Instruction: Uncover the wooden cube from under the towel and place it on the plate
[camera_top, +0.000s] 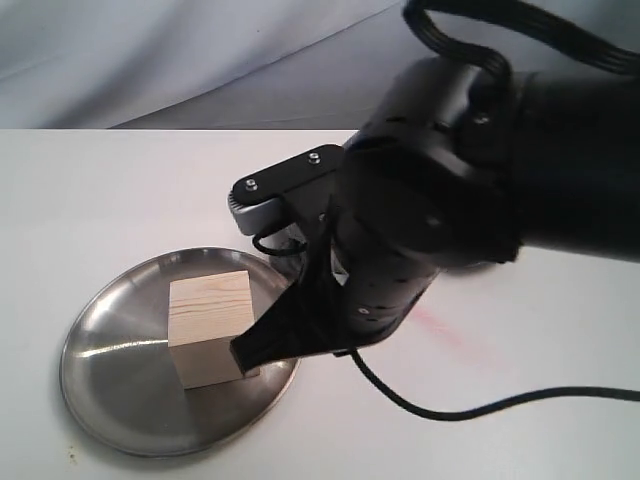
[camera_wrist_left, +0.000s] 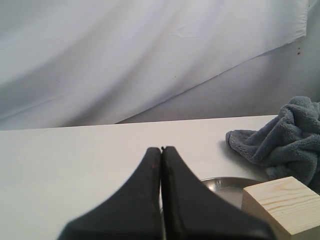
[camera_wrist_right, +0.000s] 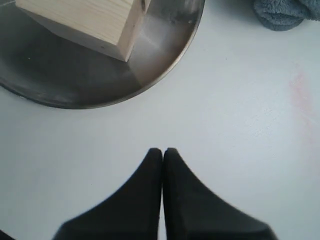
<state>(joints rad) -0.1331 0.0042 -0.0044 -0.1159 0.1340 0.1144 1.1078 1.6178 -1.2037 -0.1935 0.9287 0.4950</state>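
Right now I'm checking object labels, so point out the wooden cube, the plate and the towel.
wooden cube (camera_top: 208, 310): exterior view, on its larger pale face.
plate (camera_top: 120, 400): exterior view, on bare metal inside the rim.
towel (camera_wrist_left: 286, 140): left wrist view, on the middle of the crumpled plush.

Pale tan wooden cube (camera_top: 209, 328): raw unfinished wood, visible grain, matt. Round silver metal plate (camera_top: 110, 390): brushed, shiny, reflective. Grey-blue plush cloth towel (camera_wrist_left: 292, 137): thick fluffy pile. White table (camera_top: 100, 190): smooth, matt. Pale backdrop cloth (camera_wrist_left: 125, 50): smooth, faintly creased.
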